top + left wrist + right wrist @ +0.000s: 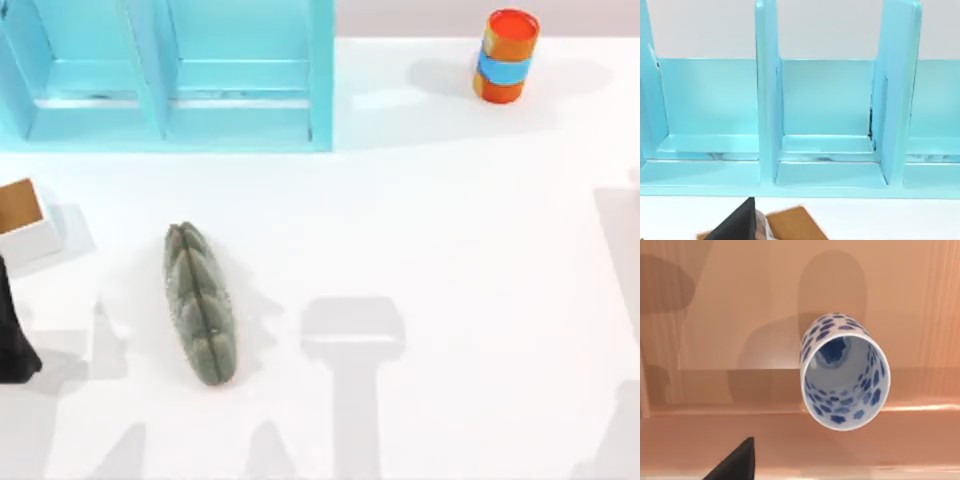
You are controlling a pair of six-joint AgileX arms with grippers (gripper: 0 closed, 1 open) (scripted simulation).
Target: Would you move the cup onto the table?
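The cup (pixel 844 382), white with dark blue speckles, shows in the right wrist view with its open mouth toward the camera. It rests on a peach-brown surface (pixel 740 315), apart from any finger. One dark fingertip (pixel 737 462) of my right gripper sits well short of the cup, with nothing held. The table (pixel 450 250) is the wide white surface in the top view. My left arm (pixel 15 340) stands at the table's far left edge. Its dark fingertip (pixel 737 222) hangs over a brown-topped box (pixel 790 225) and faces the blue shelf (pixel 825 100).
A light blue shelf unit (pixel 170 80) stands at the back left. An orange cylinder with a blue band (pixel 505 55) stands at the back right. A grey-green ridged object (pixel 200 305) lies left of centre. A small white box with a brown top (pixel 22 215) is at the left edge.
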